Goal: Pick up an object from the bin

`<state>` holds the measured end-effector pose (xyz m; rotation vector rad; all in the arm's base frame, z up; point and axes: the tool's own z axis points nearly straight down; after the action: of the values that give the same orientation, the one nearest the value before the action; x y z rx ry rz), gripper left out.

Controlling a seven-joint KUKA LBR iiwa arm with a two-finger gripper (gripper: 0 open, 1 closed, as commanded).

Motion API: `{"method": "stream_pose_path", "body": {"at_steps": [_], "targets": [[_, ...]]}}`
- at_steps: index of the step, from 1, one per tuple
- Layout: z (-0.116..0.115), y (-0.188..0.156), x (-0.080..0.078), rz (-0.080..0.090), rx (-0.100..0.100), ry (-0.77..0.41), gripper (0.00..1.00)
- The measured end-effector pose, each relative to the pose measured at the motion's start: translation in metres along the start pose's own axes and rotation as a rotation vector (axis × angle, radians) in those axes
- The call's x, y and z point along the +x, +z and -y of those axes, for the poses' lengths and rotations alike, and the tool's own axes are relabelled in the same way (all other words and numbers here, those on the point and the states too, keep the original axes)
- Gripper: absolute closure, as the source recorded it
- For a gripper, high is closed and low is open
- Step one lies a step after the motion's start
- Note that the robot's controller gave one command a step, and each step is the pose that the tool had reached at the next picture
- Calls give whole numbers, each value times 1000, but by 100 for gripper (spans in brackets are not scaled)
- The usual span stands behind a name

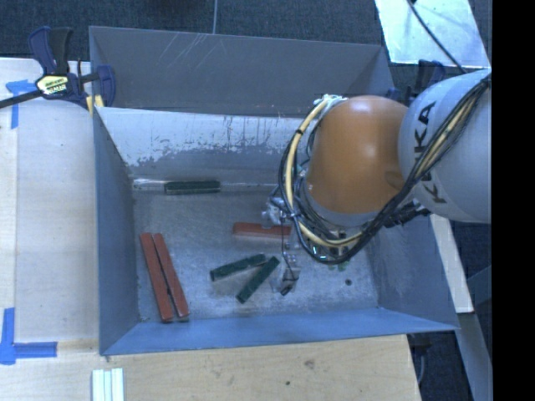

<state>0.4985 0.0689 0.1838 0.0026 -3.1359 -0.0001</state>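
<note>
The things nearest the pincer [287, 281] are two dark green bars lying on the bin floor a little right of its middle, toward the near wall. The upper green bar [241, 266] runs nearly level, rising slightly to the right. The lower green bar [256, 281] is tilted more steeply, and its right end meets or crosses the right end of the upper one. The pincer's tip hangs just beside those right ends, on their right. Whether it touches either bar cannot be told, nor whether it is apart or together. Nothing can be seen held in it.

Just behind the green pair lies a reddish-orange bar [255, 231], roughly level, with its right end hidden under the robot's wrist. Well apart, near the bin's left wall, two reddish-brown sticks [164, 276] lie side by side and touching, slanting down to the right. Along the foot of the far wall lies another dark green bar [192, 188], level.

Above the pincer, the wrist carries a rounded orange cover [355, 153] ringed by cables. The pale arm [456, 149] enters from the right over the rim of the grey bin [234, 65].
</note>
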Motion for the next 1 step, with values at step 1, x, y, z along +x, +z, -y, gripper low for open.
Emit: {"method": "stream_pose_path", "body": {"at_steps": [1], "targets": [[-20,114,-20,5,-1,-37,0]]}}
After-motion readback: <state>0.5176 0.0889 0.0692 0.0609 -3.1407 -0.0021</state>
